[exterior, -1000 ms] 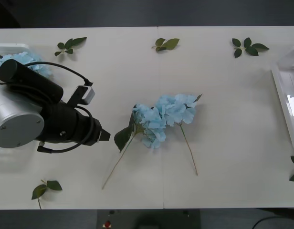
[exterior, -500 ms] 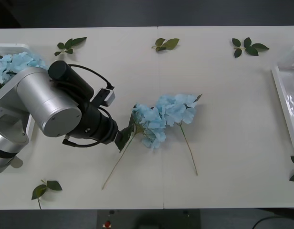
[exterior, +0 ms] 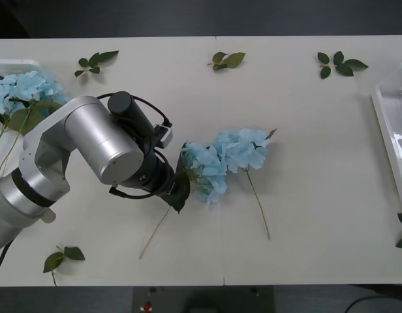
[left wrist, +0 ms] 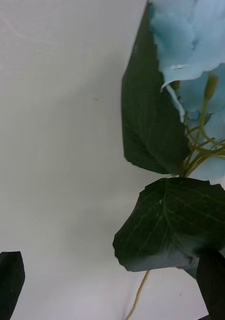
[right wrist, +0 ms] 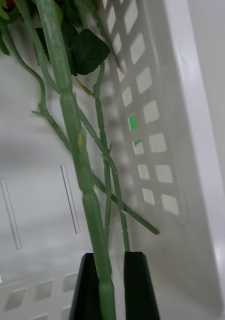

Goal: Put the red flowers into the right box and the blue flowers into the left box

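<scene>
Blue flowers: two lie mid-worktop, others already in the left box. My left jaws gape wide over a leaf by one stem; my right jaws are just letting go of a red-flower stem inside the right box.

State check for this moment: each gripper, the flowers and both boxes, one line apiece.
left gripper: open, over the table flowers' leaves.
right gripper: just opening, releasing a green stem, inside the right box.
blue flowers: two lying loose mid-table; more in the left box.
right box: at the table's right edge.
</scene>
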Tool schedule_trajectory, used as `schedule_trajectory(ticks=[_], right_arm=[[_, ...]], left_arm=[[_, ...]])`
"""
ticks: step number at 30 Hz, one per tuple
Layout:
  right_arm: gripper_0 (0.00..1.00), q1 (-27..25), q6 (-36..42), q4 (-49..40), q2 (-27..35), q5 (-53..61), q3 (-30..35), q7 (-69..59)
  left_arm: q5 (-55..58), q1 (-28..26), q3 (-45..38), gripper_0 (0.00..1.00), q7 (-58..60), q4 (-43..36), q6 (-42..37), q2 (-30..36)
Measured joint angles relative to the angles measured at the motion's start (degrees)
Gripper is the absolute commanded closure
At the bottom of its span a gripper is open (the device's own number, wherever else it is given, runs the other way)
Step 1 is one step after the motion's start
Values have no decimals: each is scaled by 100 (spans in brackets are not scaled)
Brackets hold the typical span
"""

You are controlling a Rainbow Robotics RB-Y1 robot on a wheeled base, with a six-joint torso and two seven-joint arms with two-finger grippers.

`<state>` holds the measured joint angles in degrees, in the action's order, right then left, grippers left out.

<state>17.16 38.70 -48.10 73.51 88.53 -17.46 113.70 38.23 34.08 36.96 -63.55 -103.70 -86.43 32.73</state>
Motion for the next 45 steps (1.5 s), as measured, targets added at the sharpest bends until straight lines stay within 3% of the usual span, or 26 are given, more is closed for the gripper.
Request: schedule_trajectory(ticks=[3, 11, 21, 33, 35, 37, 38, 45], right_arm=[[41, 0, 0, 68, 0, -13, 0, 3], [23, 0, -115, 90, -1, -120, 0, 26], [14, 0, 216, -217, -2, 221, 0, 345], [13, 0, 908, -1906, -2, 1501, 0, 363], [13, 0, 997, -2209, -2, 1502, 0, 361], [13, 0, 1074, -2520, -2, 1489, 0, 317], [13, 0, 1090, -2668, -2, 1440, 0, 222], [13, 0, 1319, -4115, -2, 296, 0, -1906]], left_arm=[[-1, 111, 256, 0, 0, 236, 211, -52], [-164, 255, 700, 0, 0, 469, 395, -101], [-168, 255, 982, 0, 1, 757, 832, -101], [-253, 356, 1497, 0, 1, 1118, 1206, -102], [-262, 356, 1497, 14, 1, 1118, 1205, -102], [-327, 356, 1497, 68, 1, 1118, 1201, -102], [-369, 356, 1497, 100, 1, 1118, 1196, -102], [-398, 357, 1497, 100, 2, 1117, 1175, -102]])
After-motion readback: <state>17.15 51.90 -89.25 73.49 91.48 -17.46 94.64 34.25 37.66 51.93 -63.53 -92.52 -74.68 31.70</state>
